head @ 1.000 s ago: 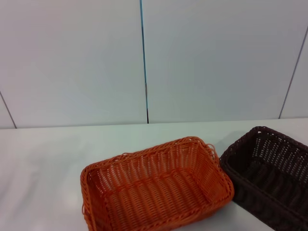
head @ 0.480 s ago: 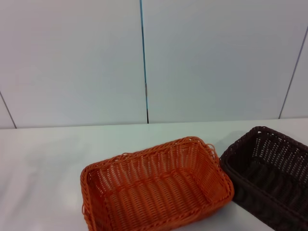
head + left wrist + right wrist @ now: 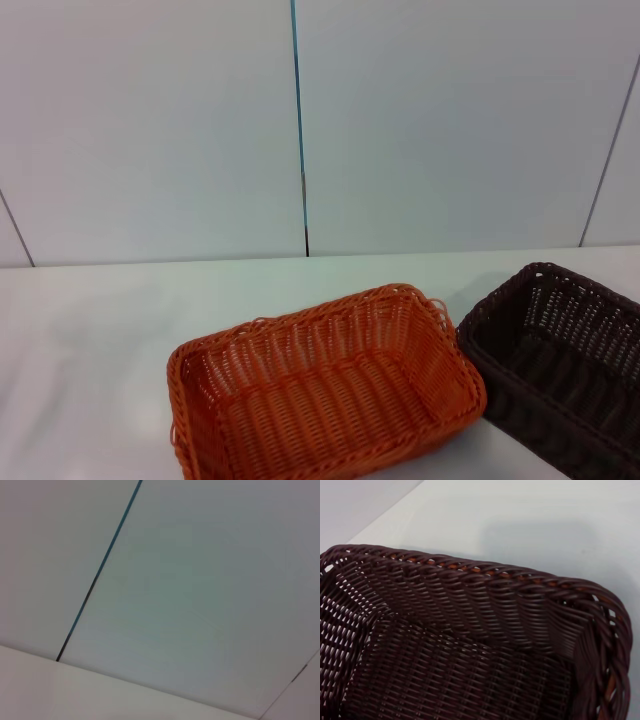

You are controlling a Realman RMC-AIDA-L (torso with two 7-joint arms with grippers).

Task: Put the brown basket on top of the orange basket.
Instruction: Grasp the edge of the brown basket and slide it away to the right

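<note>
A white table (image 3: pixel 90 330) runs back to a pale panelled wall (image 3: pixel 150 130) with a thin dark-blue seam (image 3: pixel 298 120) running straight up from the table's far edge. The left wrist view shows only that wall, the seam and a strip of table.

Neither gripper shows in any view, so whether either is spread or pressed together cannot be told. The right wrist camera looks closely down into the brown basket (image 3: pixel 470 645), at its braided rim and open-weave walls.

The orange basket (image 3: pixel 320 390) sits near the table's front edge, about mid-width, turned at a slight angle. The brown basket (image 3: pixel 560 360) stands just beside it toward the table's right edge, both upright and side by side.
</note>
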